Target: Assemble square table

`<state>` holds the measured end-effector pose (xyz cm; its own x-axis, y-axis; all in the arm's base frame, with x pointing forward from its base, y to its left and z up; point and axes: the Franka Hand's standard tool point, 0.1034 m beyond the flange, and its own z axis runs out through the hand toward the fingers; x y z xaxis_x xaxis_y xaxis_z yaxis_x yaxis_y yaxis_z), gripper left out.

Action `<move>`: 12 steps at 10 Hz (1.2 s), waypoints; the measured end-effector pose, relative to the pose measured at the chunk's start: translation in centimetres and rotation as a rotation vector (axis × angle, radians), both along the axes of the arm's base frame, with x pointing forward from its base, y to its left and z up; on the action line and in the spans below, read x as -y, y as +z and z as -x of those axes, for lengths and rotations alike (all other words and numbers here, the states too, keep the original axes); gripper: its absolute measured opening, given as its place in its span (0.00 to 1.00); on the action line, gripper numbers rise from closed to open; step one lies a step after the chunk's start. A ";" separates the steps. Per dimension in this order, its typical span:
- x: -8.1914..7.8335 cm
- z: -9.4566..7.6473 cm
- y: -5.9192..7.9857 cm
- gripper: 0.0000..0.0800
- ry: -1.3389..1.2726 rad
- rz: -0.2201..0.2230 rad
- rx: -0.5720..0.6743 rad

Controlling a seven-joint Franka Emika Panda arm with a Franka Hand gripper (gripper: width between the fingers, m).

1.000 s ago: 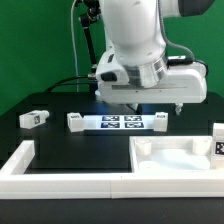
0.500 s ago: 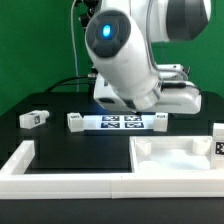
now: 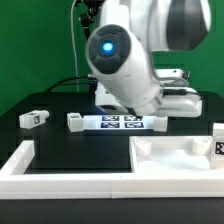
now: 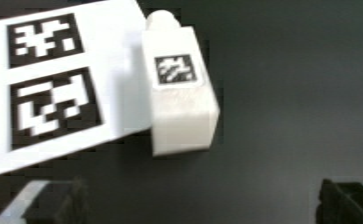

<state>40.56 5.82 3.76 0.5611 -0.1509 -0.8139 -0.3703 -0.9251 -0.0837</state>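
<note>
- My arm [image 3: 125, 60] leans low over the marker board [image 3: 112, 122], wrist tilted well off straight down.
- The square table slab [image 3: 175, 158] lies flat near the exterior view's right edge.
- A leg block [image 4: 178, 85] lies against the marker board's edge.
- My gripper [image 4: 196, 200] hangs spread wide, empty.

No legible txt/nos.; just b/w tags [image 4: 55, 106] on marker board [image 4: 107, 28] & leg block [image 4: 187, 120]

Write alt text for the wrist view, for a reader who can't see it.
A short white plastic leg block with a small black-and-white tag lies on the black table beside the thin white marker board. The open pincer hovers empty, touching nothing.
</note>
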 end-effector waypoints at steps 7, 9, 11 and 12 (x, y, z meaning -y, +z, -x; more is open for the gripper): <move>-1.0 2.0 -2.1 0.81 0.014 0.028 0.040; -1.2 3.6 -3.0 0.81 0.014 0.042 0.039; -1.4 3.8 -3.2 0.81 0.008 0.054 0.035; -1.3 3.9 -3.2 0.66 0.005 0.055 0.034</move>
<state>36.71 7.12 0.54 0.5894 -0.1915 -0.7849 -0.3631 -0.9306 -0.0456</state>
